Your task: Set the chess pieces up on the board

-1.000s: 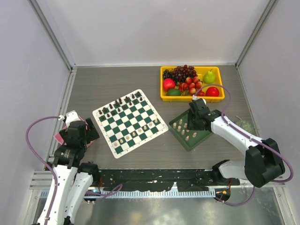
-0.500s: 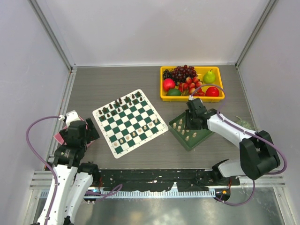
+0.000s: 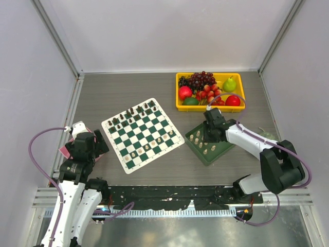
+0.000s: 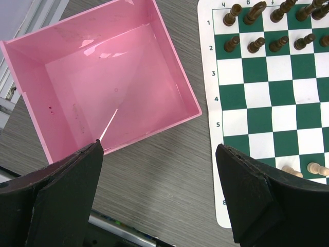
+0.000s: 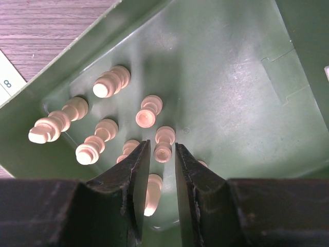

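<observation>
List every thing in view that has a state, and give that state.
left gripper, open, empty.
right gripper, jaws narrow astride one cream piece in the green tray; grip unclear.
pink box, empty.
green tray, holds loose cream pieces.
board, flat; dark pieces standing in two rows, few cream pieces placed.
yellow bin, filled with fruit.

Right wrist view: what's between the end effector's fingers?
One cream chess piece stands between the fingertips of the right end effector, a second further back in the gap; the right wrist view shows it.
</observation>
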Controlling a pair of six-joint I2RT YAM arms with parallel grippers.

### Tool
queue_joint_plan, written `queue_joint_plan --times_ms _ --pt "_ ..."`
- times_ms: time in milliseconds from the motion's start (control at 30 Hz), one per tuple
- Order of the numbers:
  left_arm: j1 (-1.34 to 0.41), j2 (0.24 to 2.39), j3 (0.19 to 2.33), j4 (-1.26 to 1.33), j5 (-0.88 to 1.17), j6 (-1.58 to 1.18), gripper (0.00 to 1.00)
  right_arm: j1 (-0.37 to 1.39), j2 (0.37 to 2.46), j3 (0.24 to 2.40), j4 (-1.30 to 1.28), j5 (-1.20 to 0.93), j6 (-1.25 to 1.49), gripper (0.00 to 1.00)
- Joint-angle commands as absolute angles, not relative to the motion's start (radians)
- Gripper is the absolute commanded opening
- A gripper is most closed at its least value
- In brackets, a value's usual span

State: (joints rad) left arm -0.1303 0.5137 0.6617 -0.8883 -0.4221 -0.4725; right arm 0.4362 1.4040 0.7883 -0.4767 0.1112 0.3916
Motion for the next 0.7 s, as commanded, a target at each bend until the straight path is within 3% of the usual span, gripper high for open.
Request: queue_joint_plan --times_ms 0,333,667 --pt "-0.124 0.520 0.680 -0.867 -0.417 -0.482 0.99 0.434 1.417 0.802 -0.448 0.138 0.374 0.31" --pt "-0.123 0.520 0.680 -0.867 -0.416 -0.482 0.99 0.433 1.361 0.813 -0.471 0.155 0.353 0.18" --pt "-0.123 0.525 0.680 -0.864 -0.410 -0.482 0.99 0.451 1.158 0.888 -0.603 0.189 0.373 0.17"
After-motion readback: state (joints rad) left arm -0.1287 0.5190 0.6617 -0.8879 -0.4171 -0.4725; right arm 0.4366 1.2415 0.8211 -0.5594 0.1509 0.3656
